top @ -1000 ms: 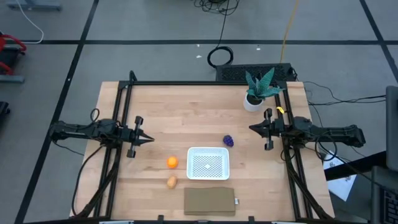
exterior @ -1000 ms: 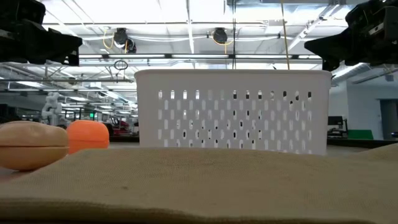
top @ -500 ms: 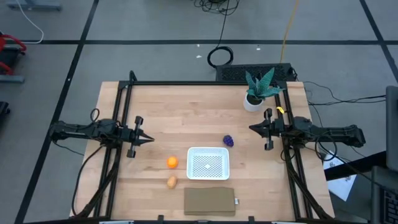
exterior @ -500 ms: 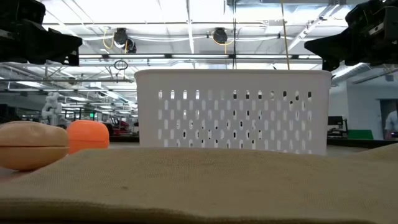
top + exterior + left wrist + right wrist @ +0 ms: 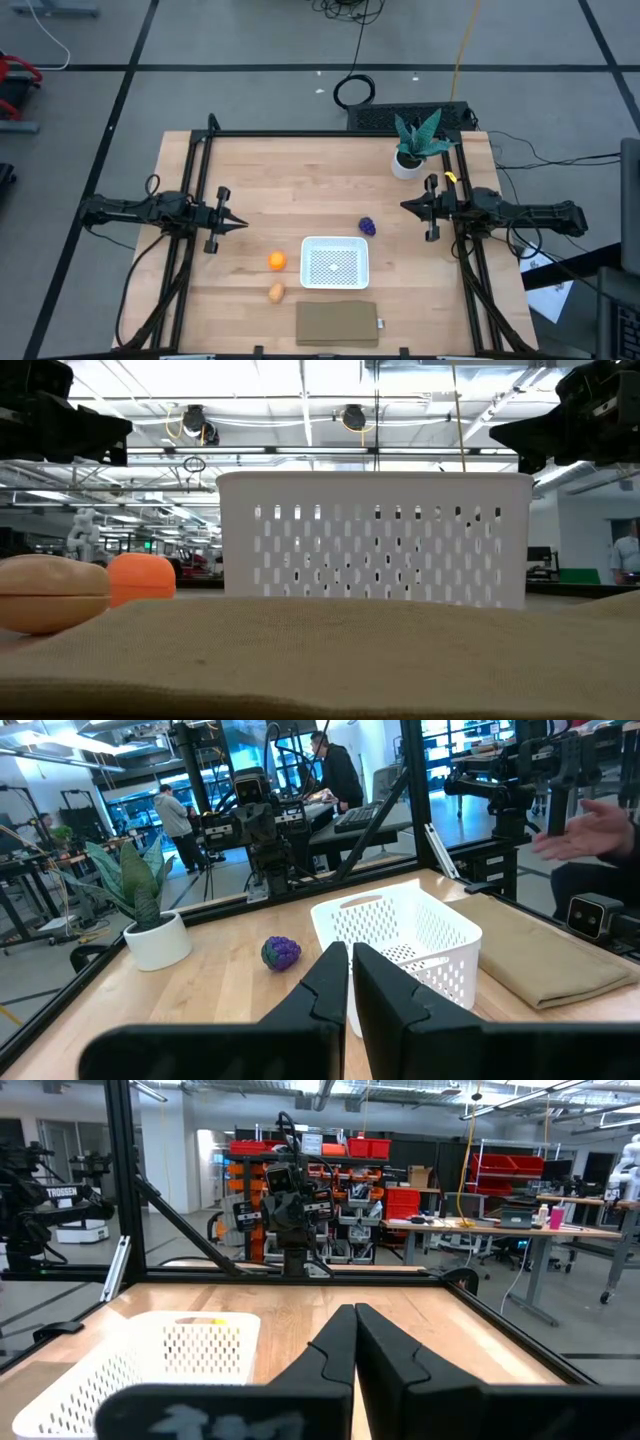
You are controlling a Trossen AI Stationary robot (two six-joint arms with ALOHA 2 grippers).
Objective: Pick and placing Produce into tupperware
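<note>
At the left edge of the worktop the left claw hangs above the wood with its fingers pressed together, holding nothing, pointed toward the middle. Nearest it lie the orange piece and, just toward the front edge, the tan-brown piece, apart from each other and both beside the left wall of the white tupperware, none of them inside it yet. The container sits near the front centre, with a flat brown pad just in front of it. The dark purple piece rests just beyond the container's far right corner, not touching it, and a potted plant stands well back toward the right. The right claw waits at the right side, fingers likewise together and empty. To start well, I judge the left claw should spread its fingers before descending, come straight down over the orange piece so the round shape cannot roll away, and close gently at its widest part. It should keep clear of the tan-brown neighbour, lift above the container's rim before moving across, and release low over the mesh bottom. The purple piece seems better suited to the right arm.
</note>
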